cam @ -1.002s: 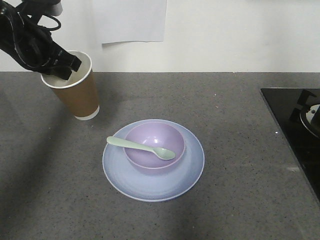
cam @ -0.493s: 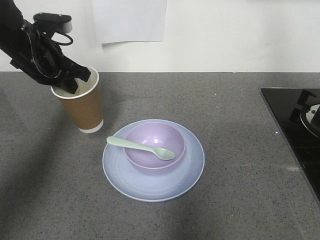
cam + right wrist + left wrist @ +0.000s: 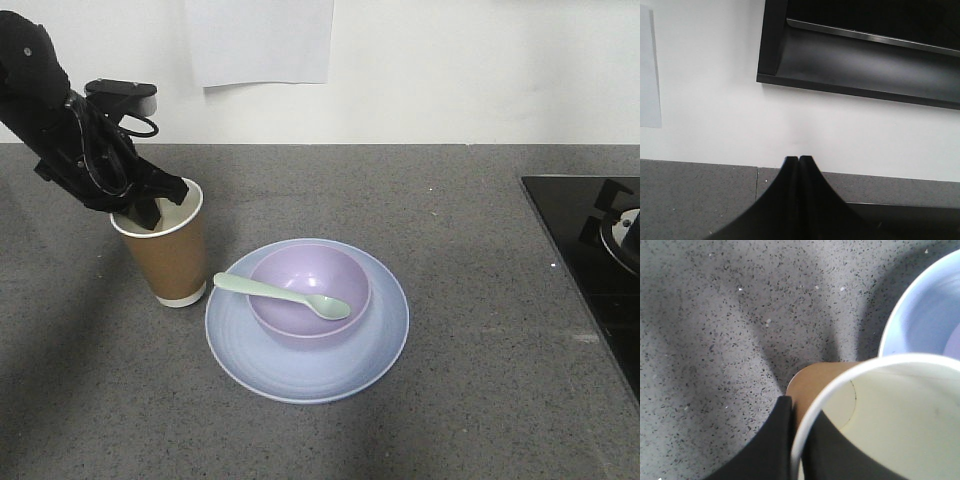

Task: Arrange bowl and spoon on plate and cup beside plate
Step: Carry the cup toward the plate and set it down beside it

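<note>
The left fingers [image 3: 150, 205] grip the rim of the brown paper cup [image 3: 170, 258], which is being lowered onto the grey bench [image 3: 480, 260] at the round pale blue plate's [image 3: 300, 370] nine o'clock. The right fingers [image 3: 798, 165] are pressed closed, holding nothing.

cup [image 3: 890, 405]: cut off by the left wrist view's right and lower edges; base hidden there
plate [image 3: 920, 315]: only an arc is shown
hob [image 3: 590, 250]: cropped at the right edge
left arm [image 3: 40, 100]: cut at the frame's left
</note>
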You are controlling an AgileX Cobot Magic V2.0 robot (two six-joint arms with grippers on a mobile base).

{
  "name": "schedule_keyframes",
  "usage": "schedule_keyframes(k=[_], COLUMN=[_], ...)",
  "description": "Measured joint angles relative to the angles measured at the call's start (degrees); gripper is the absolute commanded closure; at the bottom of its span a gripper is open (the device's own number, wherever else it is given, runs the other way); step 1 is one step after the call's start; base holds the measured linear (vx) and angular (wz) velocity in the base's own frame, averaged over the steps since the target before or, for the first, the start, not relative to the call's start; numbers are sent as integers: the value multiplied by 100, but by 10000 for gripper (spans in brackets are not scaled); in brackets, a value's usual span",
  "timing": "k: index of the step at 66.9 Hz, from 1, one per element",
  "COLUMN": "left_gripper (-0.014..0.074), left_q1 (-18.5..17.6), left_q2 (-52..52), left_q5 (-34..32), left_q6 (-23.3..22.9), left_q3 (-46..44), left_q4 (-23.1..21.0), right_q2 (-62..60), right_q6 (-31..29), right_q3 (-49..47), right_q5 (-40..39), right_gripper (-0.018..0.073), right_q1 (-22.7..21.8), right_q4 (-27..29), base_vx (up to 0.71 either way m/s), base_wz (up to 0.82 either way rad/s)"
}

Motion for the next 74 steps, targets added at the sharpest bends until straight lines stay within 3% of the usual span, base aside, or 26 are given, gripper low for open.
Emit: schedule_keyframes(k=[12,74], left_gripper=[596,589], left_q1=[0,0], left_q2=[0,0], left_q5=[-12,-214], left_q6=[0,85], left_q3=[0,352], left_q4=[-168,-99], right_q2=[0,0], right_q6=[0,0], right_q3=[0,0], right_q5=[0,0], right_gripper=[570,570], right_q1=[0,0], right_q4=[0,0], base_vx=[0,0], base_wz=[0,0])
